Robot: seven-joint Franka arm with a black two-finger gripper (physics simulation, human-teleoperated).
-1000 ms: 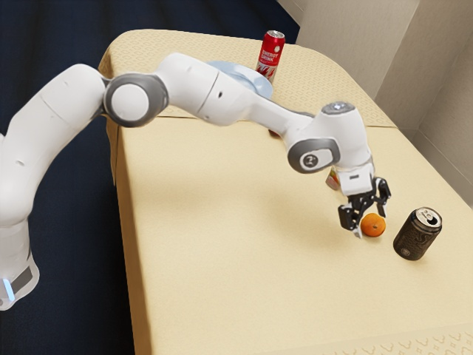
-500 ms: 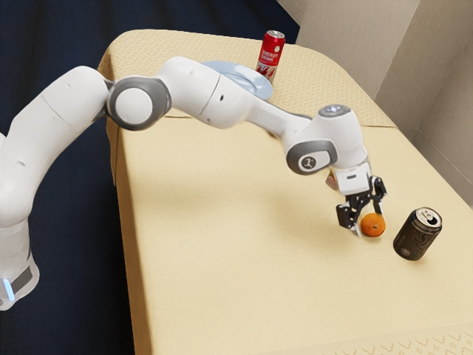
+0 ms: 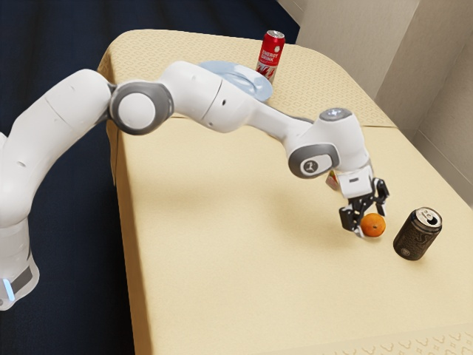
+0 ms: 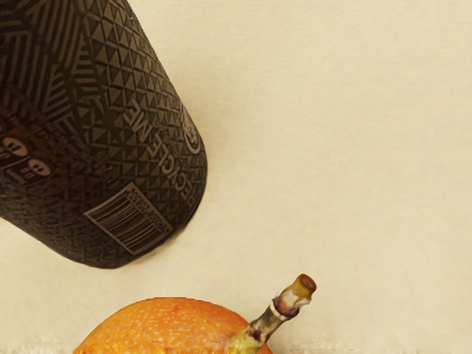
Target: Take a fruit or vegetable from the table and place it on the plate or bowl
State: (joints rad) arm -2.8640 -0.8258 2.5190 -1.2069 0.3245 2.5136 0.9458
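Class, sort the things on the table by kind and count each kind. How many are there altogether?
Cans: 2, the red can and the dark can
Fruit: 1, the orange
Plates: 1, the plate
Unclear: 1, a small thing partly hidden behind the arm
Total: 5

A black can with a fine triangle pattern sits just beside your gripper, on the side toward the exterior view's right, not touching it. The wrist view shows its barcode and printed lettering. Well apart from the gripper, at the far end of the tan table, a red can stands upright. Just behind the gripper, a small white and red thing peeks out, too hidden to name.
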